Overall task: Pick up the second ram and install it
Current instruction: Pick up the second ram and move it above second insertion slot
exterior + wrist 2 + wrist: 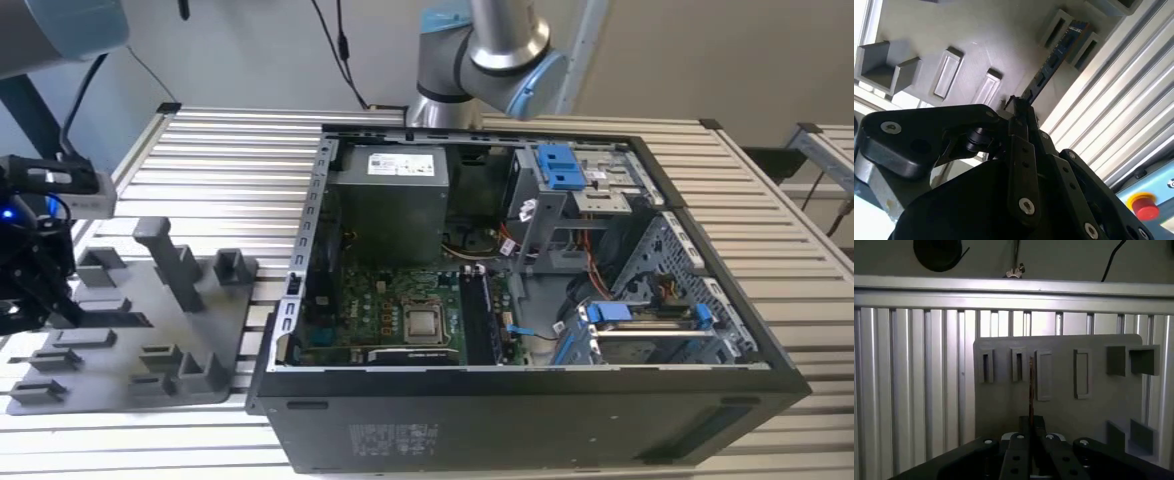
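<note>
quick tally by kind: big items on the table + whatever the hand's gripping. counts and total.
Computer case: 1
Grey holder tray: 1
Second ram, gripped in the hand: 1
Total: 3

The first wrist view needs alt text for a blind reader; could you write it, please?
The gripper clamps the second ram, seen edge-on, with a grey slotted holder plate behind it on a slatted metal table.
</note>
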